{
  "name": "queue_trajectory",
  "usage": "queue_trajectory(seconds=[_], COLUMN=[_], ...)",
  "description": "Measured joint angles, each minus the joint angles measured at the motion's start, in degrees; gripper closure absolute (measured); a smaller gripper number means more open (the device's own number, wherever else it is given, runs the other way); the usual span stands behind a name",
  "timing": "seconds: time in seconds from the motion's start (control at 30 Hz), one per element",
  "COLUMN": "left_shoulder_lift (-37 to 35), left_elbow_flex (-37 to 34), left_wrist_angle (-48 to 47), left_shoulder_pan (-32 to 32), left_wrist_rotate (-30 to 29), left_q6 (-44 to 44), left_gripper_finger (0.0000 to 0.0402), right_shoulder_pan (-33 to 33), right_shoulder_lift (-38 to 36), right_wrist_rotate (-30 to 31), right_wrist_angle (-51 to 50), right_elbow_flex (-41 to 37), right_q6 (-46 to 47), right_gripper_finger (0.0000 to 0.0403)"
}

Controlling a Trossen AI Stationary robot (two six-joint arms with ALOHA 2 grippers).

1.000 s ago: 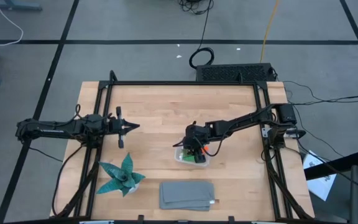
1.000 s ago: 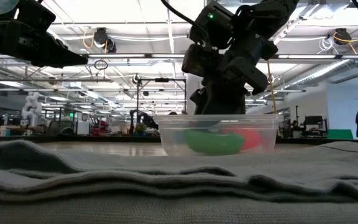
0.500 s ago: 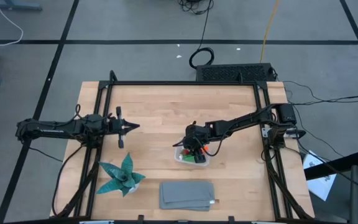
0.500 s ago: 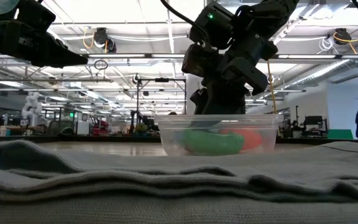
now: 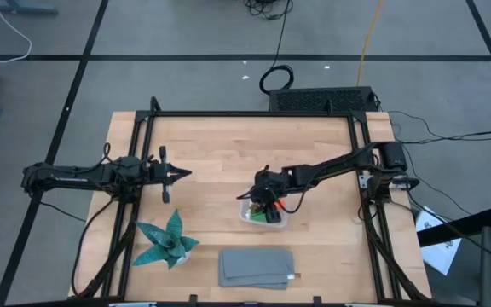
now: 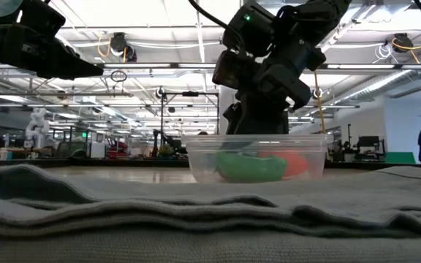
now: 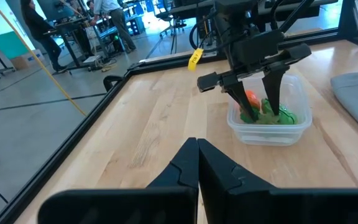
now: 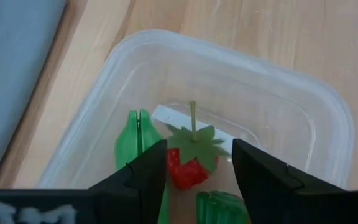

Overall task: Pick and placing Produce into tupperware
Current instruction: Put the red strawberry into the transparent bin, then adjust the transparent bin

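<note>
Writing shows nowhere legibly; strawberry [image 8: 188,167] lies in tupperware [image 8: 303,106].

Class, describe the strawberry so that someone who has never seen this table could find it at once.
Start at the wooden table and find the clear plastic tub near its middle, under the right gripper, whose jaws stand open. Inside lies the strawberry: the only red piece, small, with a green leafy cap and thin stem, beside plain green pieces.

A large robotics lab; strip lights [image 6: 159,45] on a high ceiling, other robot arms [image 6: 36,124] behind, taped concrete floor [image 5: 186,34], workstations with people [image 7: 39,25].
</note>
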Motion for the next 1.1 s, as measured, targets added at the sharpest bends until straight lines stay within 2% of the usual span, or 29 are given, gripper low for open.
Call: queue_trajectory(seconds=[0.1,0.27,0.4,0.53,0.77,1.1], left_shoulder_lift=[0.0,0.0,0.0,0.0,-0.1,-0.1], left_elbow_flex=[0.0,0.0,0.0,0.0,0.0,0.0], left_wrist_angle=[0.0,0.1,1.0,2.9,4.1,6.4], left_shoulder_pan=[0.0,0.0,0.0,0.0,0.0,0.0], left_wrist_rotate=[0.0,0.0,0.0,-1.8,-4.7,-7.9], left_q6=[0.0,0.6,2.9,4.0,4.7,4.7], left_gripper_finger=[0.0401,0.0401,0.0401,0.0401,0.0401,0.0401], right_shoulder_pan=[0.0,0.0,-0.1,-0.1,-1.1,-3.0], right_shoulder_lift=[-1.4,-5.9,-10.6,-15.3,-22.6,-33.0], right_wrist_rotate=[0.4,6.1,6.4,7.5,7.7,7.6], right_wrist_angle=[-0.3,-3.0,-4.2,-6.3,-7.6,-9.7], right_elbow_flex=[0.0,0.0,0.0,0.0,0.0,0.0], right_q6=[0.0,-0.4,-0.5,-1.1,-0.1,2.0], right_gripper_finger=[0.0223,0.0216,0.0224,0.0263,0.0390,0.0401])
